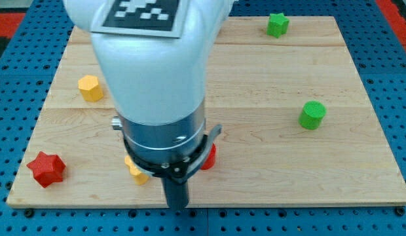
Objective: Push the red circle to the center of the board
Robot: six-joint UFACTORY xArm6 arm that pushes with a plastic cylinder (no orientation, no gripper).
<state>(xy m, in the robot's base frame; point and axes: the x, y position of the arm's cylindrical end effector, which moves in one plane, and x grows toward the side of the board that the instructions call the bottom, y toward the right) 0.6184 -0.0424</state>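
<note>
Red circle (209, 156): only a sliver shows, just beside the arm's dark collar on the view's right, a little below board centre, toward the bottom edge. Its route to centre runs up and slightly right.

My tip (177, 204): bare rod, no jaws to open or close, holding nothing; its end sits near the bottom edge, below and left of the red circle. Contact cannot be told.

Yellow block (135, 172): partly hidden, left of the rod.

Yellow hexagon (90, 88): left side, well apart.

Red star (46, 168): bottom-left corner.

Green star (277, 24): top edge, right.

Green cylinder (312, 115): right side.

Nothing visible obstructs the route.
</note>
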